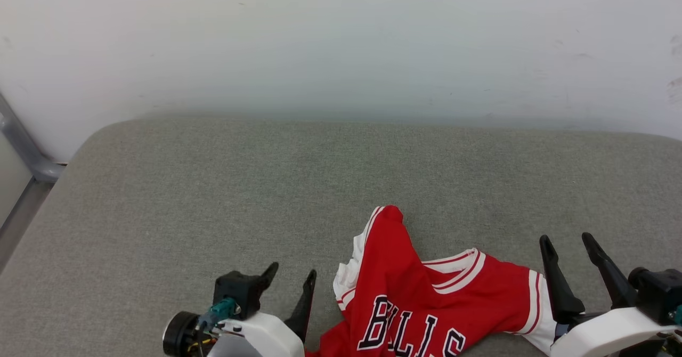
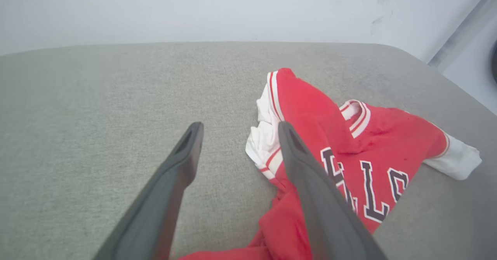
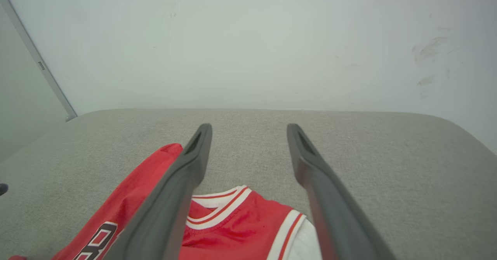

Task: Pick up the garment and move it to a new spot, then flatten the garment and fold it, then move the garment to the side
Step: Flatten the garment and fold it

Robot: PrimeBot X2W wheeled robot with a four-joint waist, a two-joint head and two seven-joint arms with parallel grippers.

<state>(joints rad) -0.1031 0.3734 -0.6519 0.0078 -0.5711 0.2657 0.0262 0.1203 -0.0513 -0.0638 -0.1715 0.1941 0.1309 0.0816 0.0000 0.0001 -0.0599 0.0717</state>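
The garment, a red jersey with white sleeves and black lettering, lies crumpled on the grey cushion near its front edge. My left gripper is open just left of it, nothing between its fingers. In the left wrist view the garment lies to the right of my left gripper, partly behind one finger. My right gripper is open by the white sleeve at the jersey's right end. The right wrist view has the collar and sleeve of the garment below and between the fingers of my right gripper.
The grey fabric cushion spreads wide to the left and back of the jersey. A white wall rises behind it. A grey metal frame runs along the far left edge.
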